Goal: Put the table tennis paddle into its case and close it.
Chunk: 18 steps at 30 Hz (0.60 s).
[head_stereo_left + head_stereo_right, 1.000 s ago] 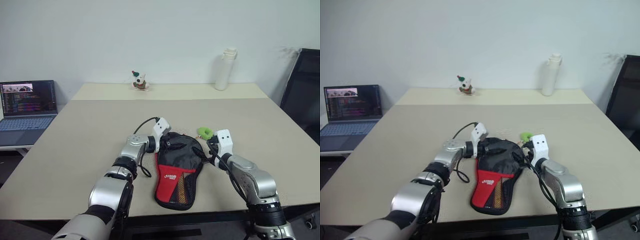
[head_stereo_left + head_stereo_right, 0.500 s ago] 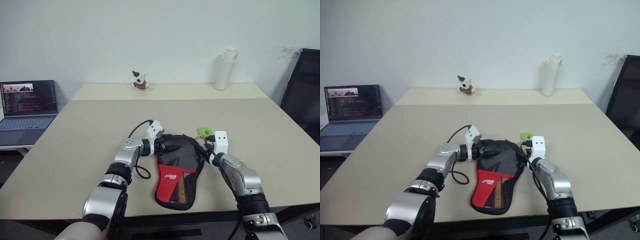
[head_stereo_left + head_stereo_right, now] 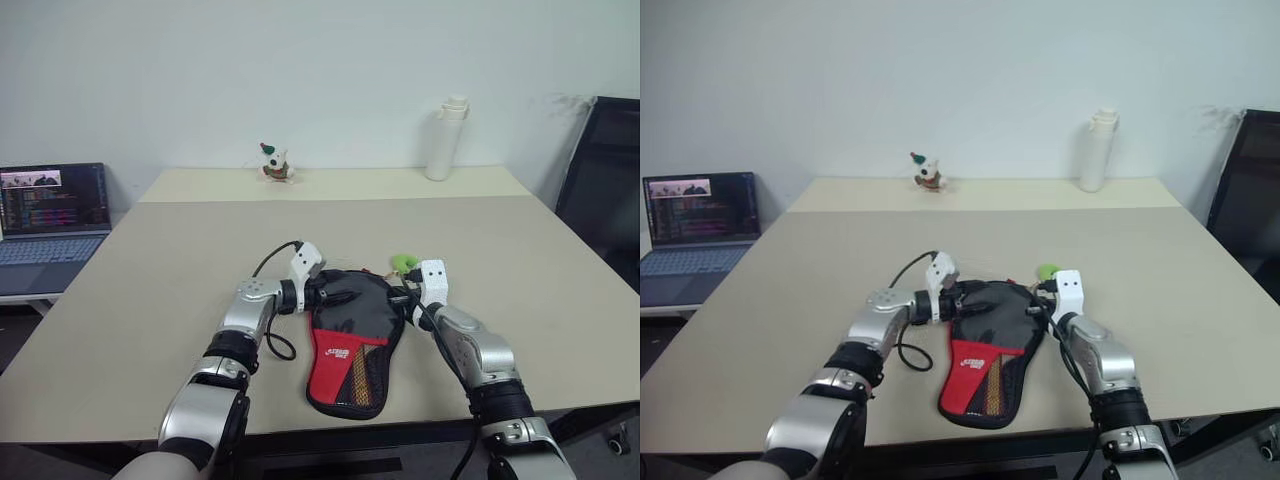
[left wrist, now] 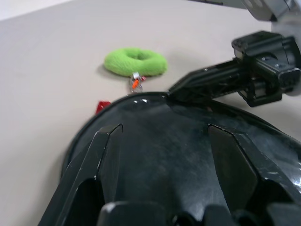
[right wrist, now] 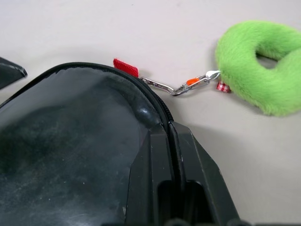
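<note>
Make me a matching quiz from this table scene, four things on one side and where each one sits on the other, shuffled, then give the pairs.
Things:
1. case
2. bottle
3. laptop
4. green ring

Places:
A. on a side surface off the table's left edge
B. on the table's far edge, right of the figurine
C. between the two grippers, near the front edge
D. clipped to the case's far rim, lying on the table

Pairs: 1-C, 2-B, 3-A, 4-D

Whether the table tennis paddle lies inside the case (image 3: 352,335) cannot be told.
</note>
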Motion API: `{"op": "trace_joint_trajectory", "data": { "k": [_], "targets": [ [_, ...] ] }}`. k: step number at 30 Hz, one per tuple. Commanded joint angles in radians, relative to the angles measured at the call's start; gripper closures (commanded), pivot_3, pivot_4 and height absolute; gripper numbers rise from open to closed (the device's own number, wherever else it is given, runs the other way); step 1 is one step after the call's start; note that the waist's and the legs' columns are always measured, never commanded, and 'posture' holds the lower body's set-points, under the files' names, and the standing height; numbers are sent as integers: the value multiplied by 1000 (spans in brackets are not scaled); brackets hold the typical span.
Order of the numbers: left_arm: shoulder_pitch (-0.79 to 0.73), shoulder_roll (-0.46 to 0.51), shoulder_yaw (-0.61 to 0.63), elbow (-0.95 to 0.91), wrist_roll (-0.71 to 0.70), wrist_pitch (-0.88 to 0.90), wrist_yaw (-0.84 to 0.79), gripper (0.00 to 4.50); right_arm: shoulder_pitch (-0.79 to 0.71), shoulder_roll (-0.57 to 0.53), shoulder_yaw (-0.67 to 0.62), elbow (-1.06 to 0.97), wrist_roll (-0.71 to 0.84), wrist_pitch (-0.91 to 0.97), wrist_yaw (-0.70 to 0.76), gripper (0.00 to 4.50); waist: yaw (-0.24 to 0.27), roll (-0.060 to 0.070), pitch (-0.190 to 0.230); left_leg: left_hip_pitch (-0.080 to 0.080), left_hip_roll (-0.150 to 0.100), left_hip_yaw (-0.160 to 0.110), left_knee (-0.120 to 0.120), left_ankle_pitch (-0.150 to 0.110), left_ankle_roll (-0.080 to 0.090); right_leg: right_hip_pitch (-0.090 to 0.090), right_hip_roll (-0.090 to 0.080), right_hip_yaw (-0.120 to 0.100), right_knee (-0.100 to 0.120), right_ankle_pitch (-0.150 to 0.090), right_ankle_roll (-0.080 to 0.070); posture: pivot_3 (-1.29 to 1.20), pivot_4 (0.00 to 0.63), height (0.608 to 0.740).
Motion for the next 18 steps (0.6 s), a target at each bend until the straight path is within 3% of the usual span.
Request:
{"op": "trace_joint_trajectory", "data": {
  "k": [1, 13, 18],
  "targets": [
    [-4, 4, -7, -56, -17, 2, 1, 1385, -41, 16, 32, 24, -4, -22, 36, 4468, -5, 0, 0, 0, 0, 0, 0, 0, 0, 0, 0, 0, 0, 0, 0, 0, 150, 740],
    [3, 6, -24, -61, -15, 7, 3, 1385, -70, 23, 42, 70, -26, -40, 62, 4468, -17, 0, 0, 1, 0, 0, 0, 0, 0, 0, 0, 1, 1, 0, 0, 0, 150, 740],
    [1, 2, -29, -53, -11, 1, 8, 1385, -65, 15, 18, 40, -30, -38, 49, 3194, -15, 0, 0, 1, 1, 0, 0, 0, 0, 0, 0, 0, 0, 0, 0, 0, 150, 740]
  ]
}}
